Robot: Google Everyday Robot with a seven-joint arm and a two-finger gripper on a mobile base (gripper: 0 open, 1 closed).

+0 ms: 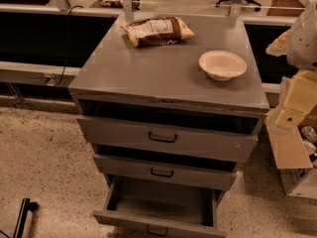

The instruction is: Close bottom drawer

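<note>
Sticking out furthest at lower centre, bottom drawer [163, 205] needs pushing on its front; gripper [292, 108] hangs at right edge, well apart, grip open

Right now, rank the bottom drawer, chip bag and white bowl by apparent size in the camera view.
1. bottom drawer, open, nearest the camera.
2. chip bag.
3. white bowl.
The tool hangs at the right edge, beside the cabinet.
</note>
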